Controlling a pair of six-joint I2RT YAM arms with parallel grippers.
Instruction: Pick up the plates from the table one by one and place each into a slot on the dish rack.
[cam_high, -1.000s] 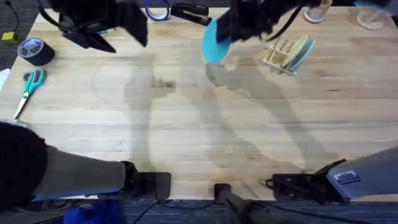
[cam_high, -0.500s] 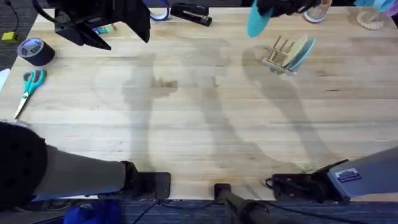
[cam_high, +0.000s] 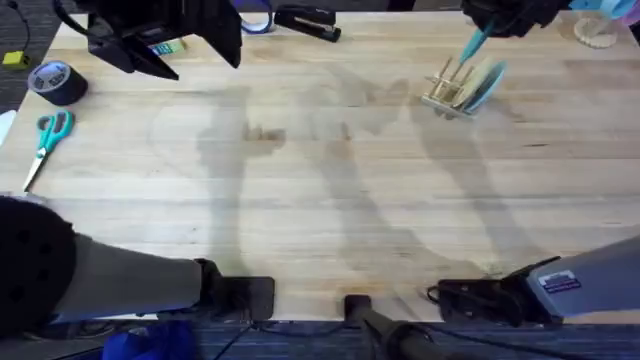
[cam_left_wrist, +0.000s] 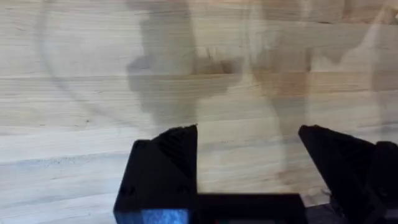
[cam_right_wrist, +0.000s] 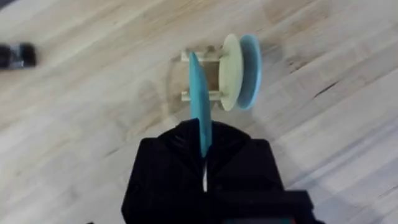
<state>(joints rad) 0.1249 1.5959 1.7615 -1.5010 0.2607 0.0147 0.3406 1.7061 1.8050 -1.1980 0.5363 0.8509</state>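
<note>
Wrist view shows right jaws clamping turquoise plate (cam_right_wrist: 200, 106) edge-on above rack (cam_right_wrist: 202, 78).

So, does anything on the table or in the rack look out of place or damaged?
Nothing stands out. Two plates stand upright in the dish rack, and the right hand holds a turquoise plate on edge above it. The left hand is open over bare table.

The table (cam_high: 330, 200) bears the dish rack (cam_high: 447, 92), scissors (cam_high: 45, 140), tape (cam_high: 55, 80).
</note>
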